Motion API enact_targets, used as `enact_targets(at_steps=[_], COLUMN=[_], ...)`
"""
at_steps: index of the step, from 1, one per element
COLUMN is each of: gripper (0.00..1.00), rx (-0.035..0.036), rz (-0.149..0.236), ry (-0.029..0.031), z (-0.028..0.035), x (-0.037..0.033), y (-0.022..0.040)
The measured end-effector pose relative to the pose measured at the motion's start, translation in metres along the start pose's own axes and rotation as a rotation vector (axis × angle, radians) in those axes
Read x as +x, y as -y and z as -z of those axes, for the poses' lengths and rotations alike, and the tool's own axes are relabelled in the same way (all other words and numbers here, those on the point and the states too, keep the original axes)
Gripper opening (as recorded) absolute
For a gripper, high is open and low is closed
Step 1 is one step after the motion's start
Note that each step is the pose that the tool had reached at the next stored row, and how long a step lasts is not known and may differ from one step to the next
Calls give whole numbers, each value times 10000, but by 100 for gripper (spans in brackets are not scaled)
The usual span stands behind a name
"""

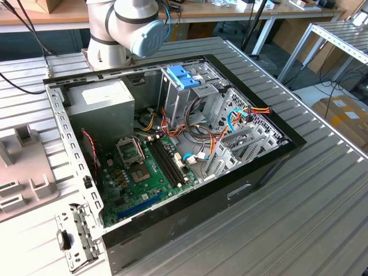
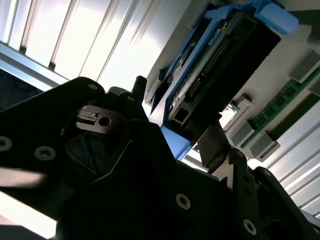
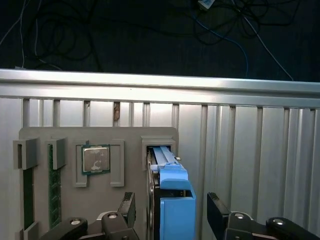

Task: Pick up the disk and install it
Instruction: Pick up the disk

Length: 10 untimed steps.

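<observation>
The disk (image 3: 167,180) stands on edge in a slot of a grey parts holder (image 3: 100,142), its blue side rail facing the first wrist camera. My gripper (image 3: 172,212) is open and straddles it, one black finger (image 3: 127,209) on one side and the other finger (image 3: 217,212) on the opposite side, with small gaps to the disk. In the second wrist view the disk (image 2: 220,60) shows its dark connector end and blue rails just past the gripper (image 2: 177,117). The grey cage with blue clips (image 1: 184,77) stands inside the open computer case (image 1: 270,161).
The holder also carries a processor chip (image 3: 96,159) and memory sticks (image 3: 52,185). In the case sit a grey power-supply box (image 1: 106,100), a green motherboard (image 1: 144,172) and loose cables (image 1: 230,121). The ribbed metal table (image 1: 322,201) surrounds the case; the arm's base (image 1: 123,29) stands behind it.
</observation>
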<state>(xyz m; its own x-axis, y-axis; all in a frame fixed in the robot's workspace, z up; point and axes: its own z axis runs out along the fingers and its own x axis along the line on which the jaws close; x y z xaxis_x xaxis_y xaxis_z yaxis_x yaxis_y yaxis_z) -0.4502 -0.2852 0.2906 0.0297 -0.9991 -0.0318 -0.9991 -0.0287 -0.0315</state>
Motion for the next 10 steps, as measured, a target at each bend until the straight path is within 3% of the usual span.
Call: enact_targets(at_steps=[3, 7, 10], gripper=[60, 37, 37], rx=[2, 2, 2], rz=[-1, -1, -1], ry=[1, 2, 3], z=[-1, -1, -1], x=[-1, -1, -1], y=[0, 0, 0])
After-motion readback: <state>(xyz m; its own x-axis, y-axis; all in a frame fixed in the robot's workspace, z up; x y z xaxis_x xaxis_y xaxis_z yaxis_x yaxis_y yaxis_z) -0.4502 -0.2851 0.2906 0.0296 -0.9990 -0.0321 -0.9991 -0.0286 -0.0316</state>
